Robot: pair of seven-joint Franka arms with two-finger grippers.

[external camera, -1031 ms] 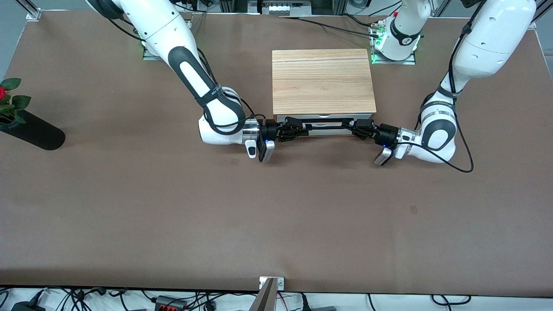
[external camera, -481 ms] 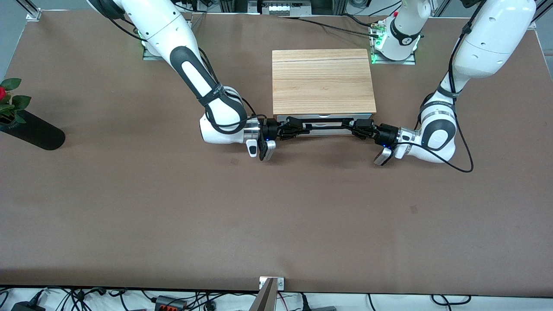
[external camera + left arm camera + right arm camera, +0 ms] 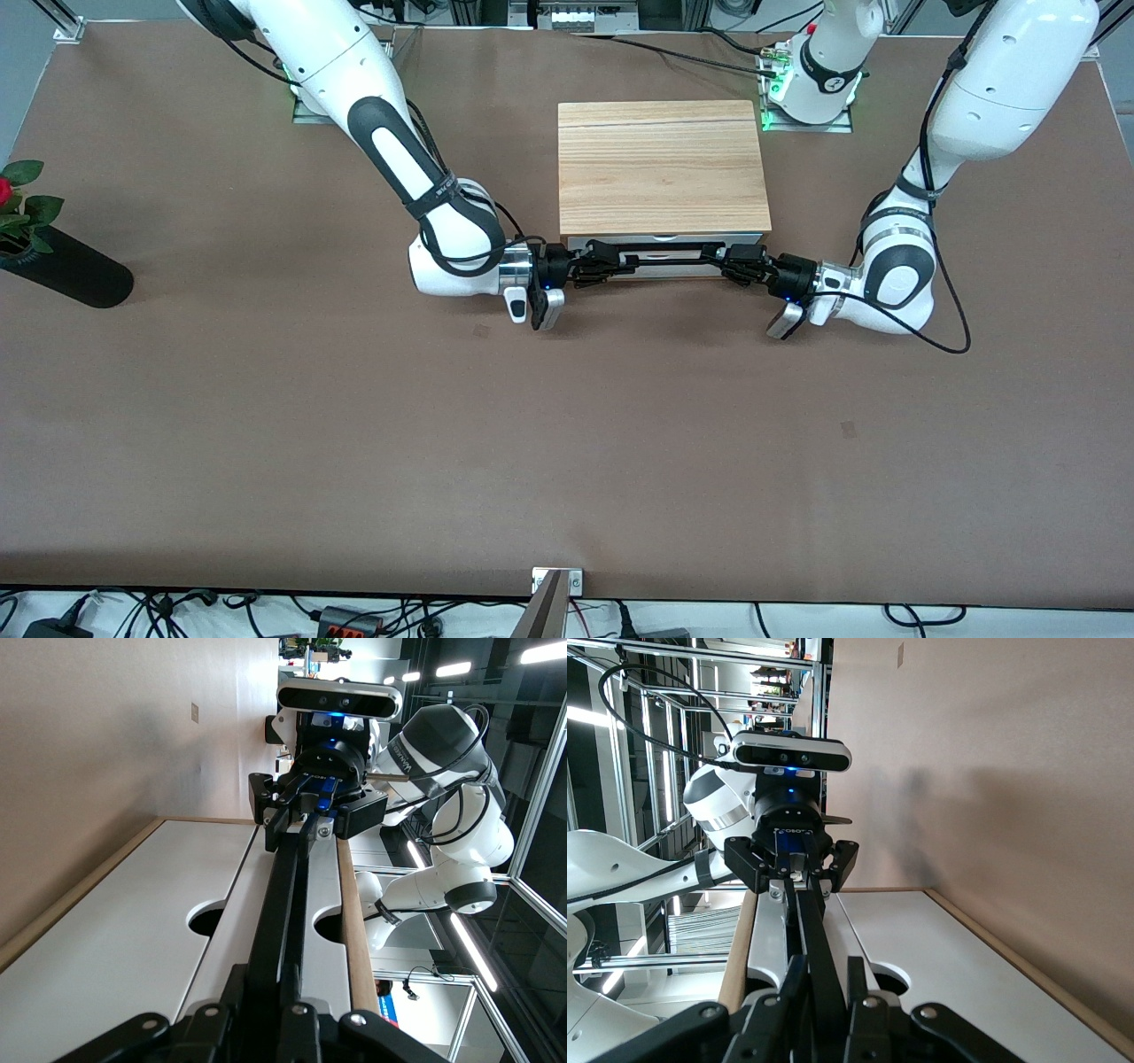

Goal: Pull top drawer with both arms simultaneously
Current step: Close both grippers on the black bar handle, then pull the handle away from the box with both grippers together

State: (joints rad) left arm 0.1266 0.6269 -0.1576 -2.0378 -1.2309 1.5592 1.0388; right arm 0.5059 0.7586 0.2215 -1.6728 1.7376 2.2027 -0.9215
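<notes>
While the left gripper [image 3: 719, 260] clamps one end of the top drawer's [image 3: 664, 268] black handle [image 3: 666, 258], the right gripper [image 3: 613, 263] pinches its other end.

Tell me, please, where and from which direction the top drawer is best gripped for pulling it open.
Grip the top drawer by its black bar handle, one gripper at each end, coming in along the bar from the sides. The bar stands off the white front, leaving room for fingers. That is how the left gripper and right gripper hold it now, both shut on the bar.
</notes>
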